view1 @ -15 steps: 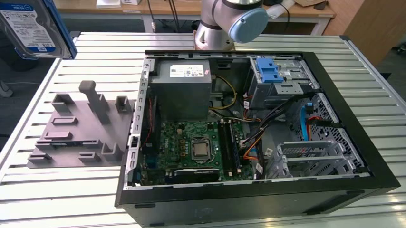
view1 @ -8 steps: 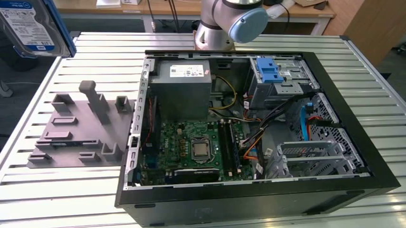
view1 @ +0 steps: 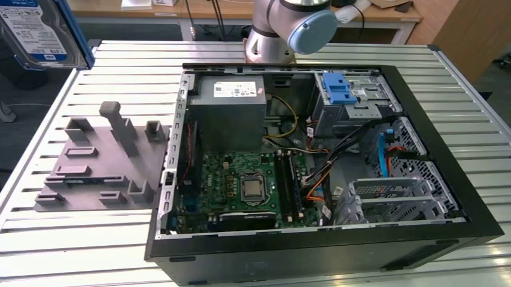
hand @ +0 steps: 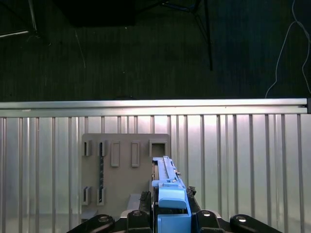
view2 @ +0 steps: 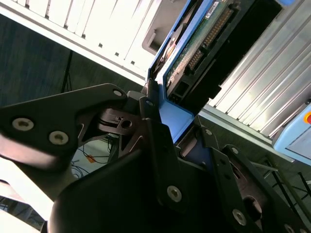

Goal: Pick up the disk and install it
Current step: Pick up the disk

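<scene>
Second wrist view shows the tool (view2: 177,121) clamped on the disk (view2: 197,48), above the slatted table (view2: 262,73).

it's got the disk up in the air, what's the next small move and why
Probably carry the disk sideways toward the open computer case. The gripper is shut on its blue frame, and it hangs clear above the grey holder, off to the exterior view's left of the case.

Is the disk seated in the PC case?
No: in the exterior view the disk is at the exterior view's upper left, well outside the open case.
</scene>
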Robot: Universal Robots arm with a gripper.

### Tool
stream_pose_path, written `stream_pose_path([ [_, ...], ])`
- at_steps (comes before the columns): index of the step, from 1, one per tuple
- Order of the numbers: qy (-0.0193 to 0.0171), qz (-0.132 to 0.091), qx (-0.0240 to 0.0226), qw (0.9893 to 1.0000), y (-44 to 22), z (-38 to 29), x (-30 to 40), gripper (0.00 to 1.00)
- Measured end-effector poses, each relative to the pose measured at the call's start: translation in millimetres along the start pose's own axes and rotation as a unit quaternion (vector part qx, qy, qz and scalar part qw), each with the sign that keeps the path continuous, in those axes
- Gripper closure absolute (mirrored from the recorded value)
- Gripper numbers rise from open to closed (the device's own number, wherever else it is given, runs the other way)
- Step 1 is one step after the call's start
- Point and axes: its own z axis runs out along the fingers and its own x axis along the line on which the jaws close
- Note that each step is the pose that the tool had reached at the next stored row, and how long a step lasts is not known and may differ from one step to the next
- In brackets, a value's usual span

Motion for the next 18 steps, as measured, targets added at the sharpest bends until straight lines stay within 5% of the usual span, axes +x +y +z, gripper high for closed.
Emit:
stream_pose_path([
  [18, 0.0000, 0.000, 0.0000, 1.0000, -4.2, -0.2, -0.1, 0.63],
])
